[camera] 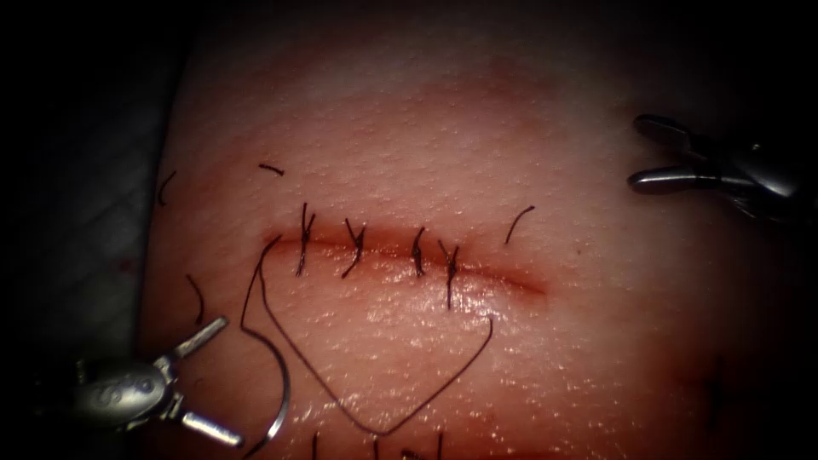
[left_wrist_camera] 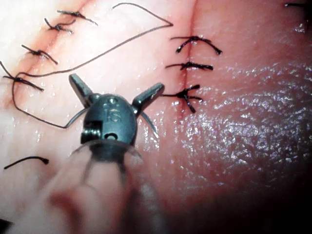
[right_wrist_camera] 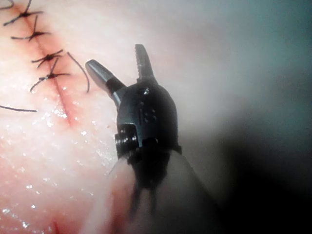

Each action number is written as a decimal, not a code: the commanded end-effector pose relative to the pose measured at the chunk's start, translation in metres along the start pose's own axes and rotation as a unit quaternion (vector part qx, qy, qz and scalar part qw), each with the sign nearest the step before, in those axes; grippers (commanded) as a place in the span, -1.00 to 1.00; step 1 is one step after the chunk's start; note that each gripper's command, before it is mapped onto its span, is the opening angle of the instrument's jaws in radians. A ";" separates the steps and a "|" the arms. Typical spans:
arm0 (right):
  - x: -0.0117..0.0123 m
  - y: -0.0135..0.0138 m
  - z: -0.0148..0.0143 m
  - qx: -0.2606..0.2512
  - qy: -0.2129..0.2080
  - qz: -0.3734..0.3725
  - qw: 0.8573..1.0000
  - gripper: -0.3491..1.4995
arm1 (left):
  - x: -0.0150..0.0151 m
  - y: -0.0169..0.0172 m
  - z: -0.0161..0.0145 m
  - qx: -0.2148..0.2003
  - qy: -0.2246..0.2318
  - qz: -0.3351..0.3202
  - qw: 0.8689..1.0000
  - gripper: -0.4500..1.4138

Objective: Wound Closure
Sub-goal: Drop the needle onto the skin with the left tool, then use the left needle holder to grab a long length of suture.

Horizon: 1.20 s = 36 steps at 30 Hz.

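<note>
Needle: lay free on the tissue, below the cut, beside the left tool.
Left tool: jaws spread, holding nothing.
Right tool: jaws spread, holding nothing.
Thread: looped loose.

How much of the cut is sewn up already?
Four stitches already cross the cut; its right end is open. Both the left gripper and right gripper are open, holding nothing. The needle lies loose on the tissue below the cut, its thread looping beside it.
</note>
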 end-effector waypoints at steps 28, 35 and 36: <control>-0.0056 -0.0033 0.0026 -0.008 -0.015 -0.029 0.999 0.78 | -0.0073 -0.0140 0.0041 0.077 -0.035 -0.020 0.996 0.15; -0.0058 -0.0034 0.0027 -0.008 -0.014 -0.030 0.999 0.76 | -0.0076 -0.0146 0.0047 0.080 -0.031 -0.044 0.995 -0.06; -0.0058 -0.0034 0.0027 -0.008 -0.014 -0.030 0.999 0.76 | -0.0077 -0.0145 0.0049 0.080 -0.031 -0.043 0.995 -0.06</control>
